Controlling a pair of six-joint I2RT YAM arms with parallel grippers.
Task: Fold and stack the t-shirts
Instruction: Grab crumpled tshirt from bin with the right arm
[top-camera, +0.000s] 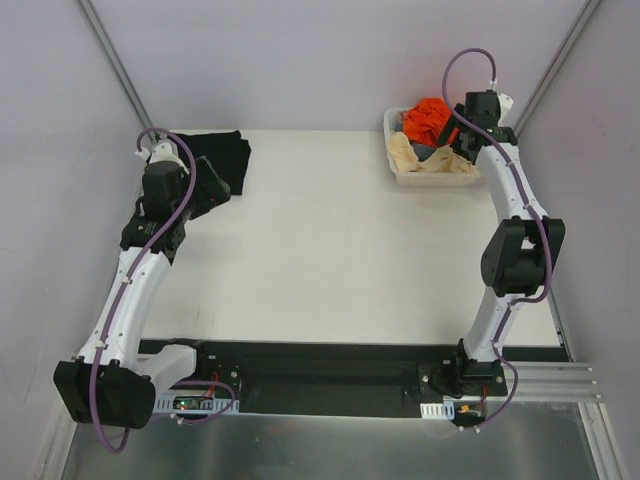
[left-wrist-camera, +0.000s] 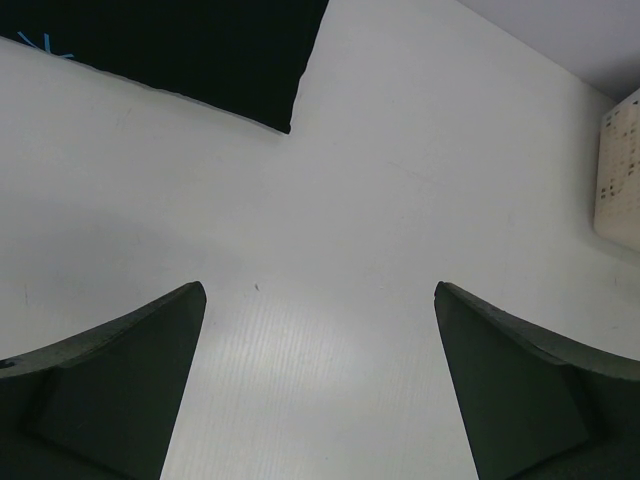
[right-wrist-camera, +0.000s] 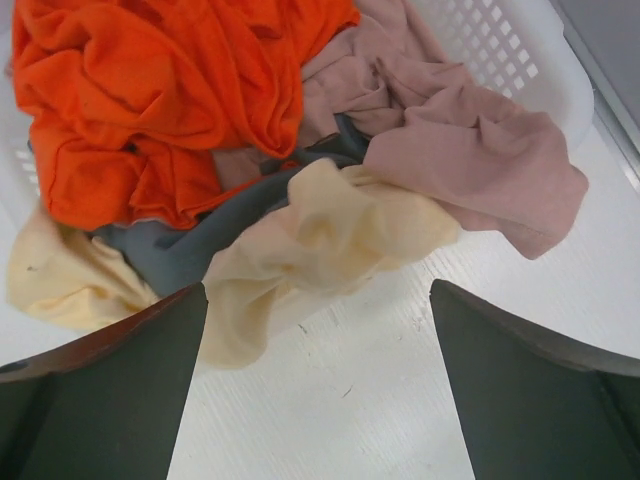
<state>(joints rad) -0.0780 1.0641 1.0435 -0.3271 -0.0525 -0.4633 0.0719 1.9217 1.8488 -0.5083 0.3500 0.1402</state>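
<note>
The black t-shirt (top-camera: 222, 155) lies folded at the table's far left; its corner shows at the top of the left wrist view (left-wrist-camera: 190, 50). My left gripper (top-camera: 207, 196) (left-wrist-camera: 320, 288) is open and empty over bare table just beside it. The cream-yellow t-shirt (top-camera: 410, 157) (right-wrist-camera: 320, 235) is crumpled in the white basket (top-camera: 395, 170) and spills over its near rim. My right gripper (top-camera: 462, 142) (right-wrist-camera: 318, 290) is open and empty, hovering just in front of the cream-yellow shirt's hanging edge.
The basket (right-wrist-camera: 500, 50) also holds an orange cloth (top-camera: 428, 118) (right-wrist-camera: 160, 90), a dusty-pink cloth (right-wrist-camera: 470, 140) and a grey-blue cloth (right-wrist-camera: 170, 250). The basket's side shows at the right edge of the left wrist view (left-wrist-camera: 620, 170). Walls close in the back and both sides.
</note>
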